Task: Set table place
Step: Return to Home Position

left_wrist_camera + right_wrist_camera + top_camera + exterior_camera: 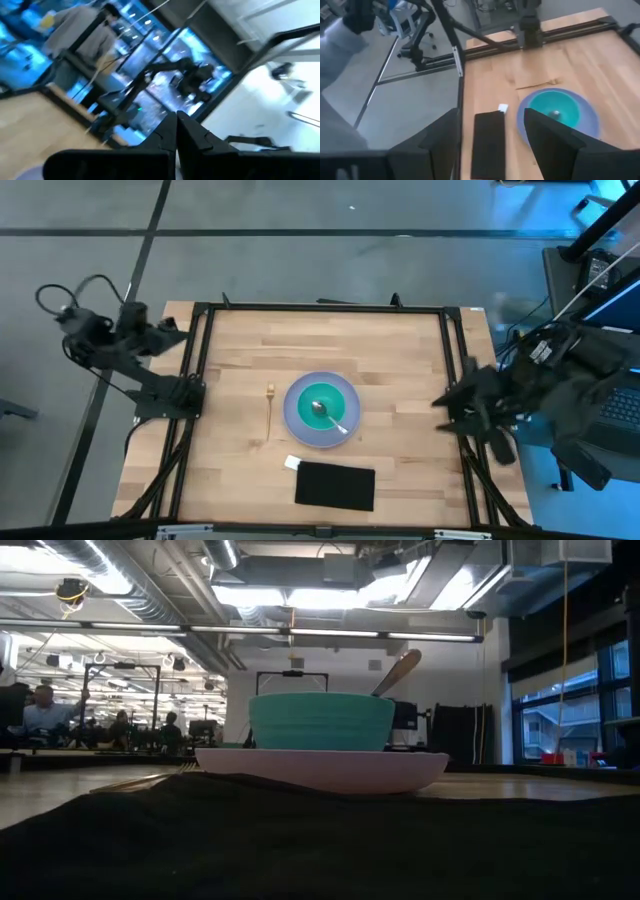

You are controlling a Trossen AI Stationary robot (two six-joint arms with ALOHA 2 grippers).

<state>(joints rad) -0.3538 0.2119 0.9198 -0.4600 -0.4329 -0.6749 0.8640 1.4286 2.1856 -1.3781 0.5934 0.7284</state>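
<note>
The pale lavender plate (296, 425) lies mid-table with the teal bowl (312, 398) standing on it. A silver spoon (330, 415) lies in the bowl, its handle (397, 672) leaning over the rim. The slim gold fork (270, 410) lies flat on the wood just left of the plate. My right gripper (490, 122) hovers open at the table's right edge, facing the plate (590, 132) and bowl (554, 109). My left gripper (176, 127) is shut and waits at the left edge, pointing out over the table. Neither touches anything.
A flat black rectangular pad (335, 485) lies near the table's near edge, in front of the plate, with a small white piece (292, 463) at its far left corner. Black frame rails (195, 380) run along both table sides. People sit in the room behind.
</note>
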